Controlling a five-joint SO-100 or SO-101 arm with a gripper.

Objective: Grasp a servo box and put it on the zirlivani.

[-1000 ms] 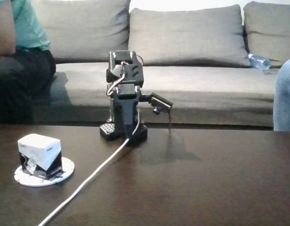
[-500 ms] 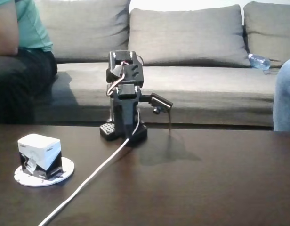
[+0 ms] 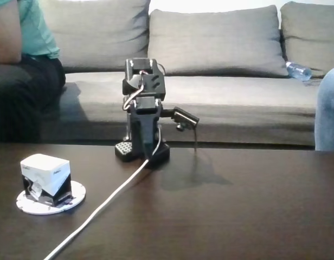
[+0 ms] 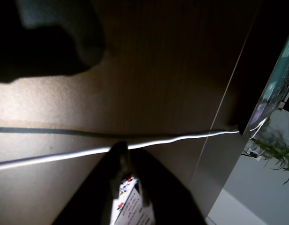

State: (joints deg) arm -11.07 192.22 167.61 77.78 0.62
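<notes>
We log one servo box [image 3: 45,171] sitting on one zirlivani [image 3: 75,194] at the left of the dark table [image 3: 237,216] in the fixed view; the box rests squarely enough that the disc's rim shows around its base. By our judgement the placement is done.

The arm [image 3: 143,116] is folded at its base, well apart from the box. The gripper [image 3: 194,142] hangs down at the arm's right side in the fixed view, empty; it is thin and dark against the sofa [image 3: 221,65], and the fingers are together. The wrist view shows dark shapes at the bottom edge.

Risks from here, as we judge them:
- One white cable [image 3: 110,201] runs from the base across the table, passing near the disc. A tug on it could nudge the disc and box.
- Any sweep of the arm toward the left could knock the box off.

Other counts: one plastic bottle [image 3: 298,71] on the sofa; two people seated, one at each frame edge, partly visible.
</notes>
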